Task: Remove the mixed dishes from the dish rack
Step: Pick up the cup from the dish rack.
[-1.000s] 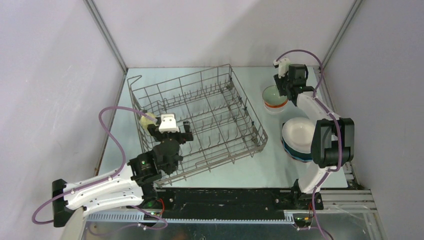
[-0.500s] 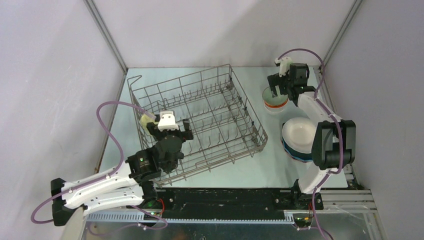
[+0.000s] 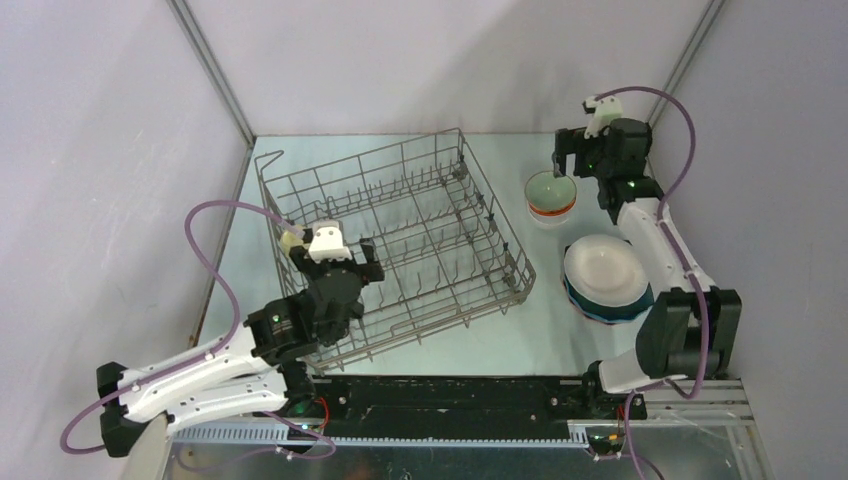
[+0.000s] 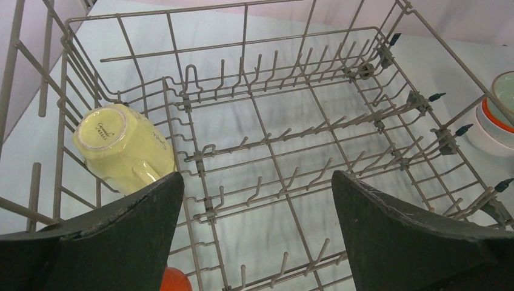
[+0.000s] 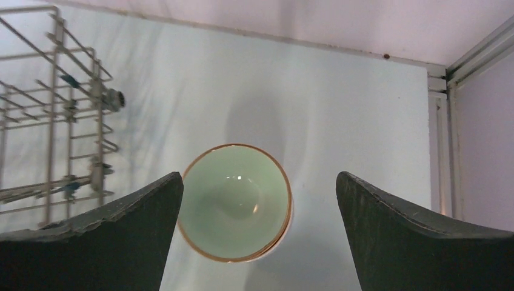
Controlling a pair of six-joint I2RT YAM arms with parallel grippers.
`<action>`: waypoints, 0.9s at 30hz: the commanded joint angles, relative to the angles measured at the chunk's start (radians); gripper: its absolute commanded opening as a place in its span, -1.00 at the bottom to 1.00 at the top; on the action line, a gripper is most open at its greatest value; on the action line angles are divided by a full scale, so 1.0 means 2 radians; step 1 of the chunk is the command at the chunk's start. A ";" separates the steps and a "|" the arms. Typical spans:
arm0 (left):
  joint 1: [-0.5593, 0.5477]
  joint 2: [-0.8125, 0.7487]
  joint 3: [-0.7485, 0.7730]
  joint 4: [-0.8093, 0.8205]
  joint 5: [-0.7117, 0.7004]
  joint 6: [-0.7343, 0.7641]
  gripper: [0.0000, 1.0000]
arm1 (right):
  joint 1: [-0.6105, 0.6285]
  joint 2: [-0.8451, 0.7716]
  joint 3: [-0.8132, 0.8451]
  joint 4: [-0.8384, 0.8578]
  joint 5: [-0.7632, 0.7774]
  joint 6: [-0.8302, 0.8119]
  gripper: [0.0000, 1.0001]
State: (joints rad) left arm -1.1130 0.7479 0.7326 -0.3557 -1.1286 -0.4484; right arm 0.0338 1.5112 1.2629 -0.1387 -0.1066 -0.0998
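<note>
Dish rack (image 3: 395, 250) stands on the pale table (image 3: 560, 340), spread out below and ahead of the left claw (image 4: 256, 177), whose jaws are splayed wide and grip nothing. A pale yellow cup (image 4: 124, 148) lies on its side in the rack's corner, base turned toward the wrist camera. It is just ahead of that claw's left finger, and whether the two touch is hard to tell. An orange object (image 4: 176, 282), perhaps the small mug, peeks out beneath the same finger. The right claw (image 5: 257, 176) hangs released and empty directly over a pale green bowl (image 5: 233, 203), which is nested in an orange bowl (image 4: 492, 116) and a white bowl (image 4: 482, 134) beside the rack. Behind this claw, toward its arm's base, lies a stack of plates (image 3: 605, 275), white on top and blue beneath.
</note>
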 commanded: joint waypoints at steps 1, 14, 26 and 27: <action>0.025 -0.001 0.014 -0.003 0.036 -0.031 0.99 | -0.008 -0.058 -0.022 0.035 -0.051 0.052 0.99; 0.155 0.105 0.092 -0.099 0.152 -0.088 0.99 | -0.007 -0.149 -0.074 0.061 -0.110 0.086 0.99; 0.190 0.209 0.169 -0.264 0.090 -0.249 0.99 | -0.007 -0.150 -0.075 0.062 -0.110 0.090 0.99; 0.190 0.222 0.175 -0.284 0.081 -0.261 1.00 | -0.008 -0.149 -0.075 0.063 -0.110 0.091 0.99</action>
State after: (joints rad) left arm -0.7437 1.1442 1.0286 -0.7631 -0.8894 -0.7906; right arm 0.0174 1.2320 1.1080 -0.0574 -0.3210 0.0643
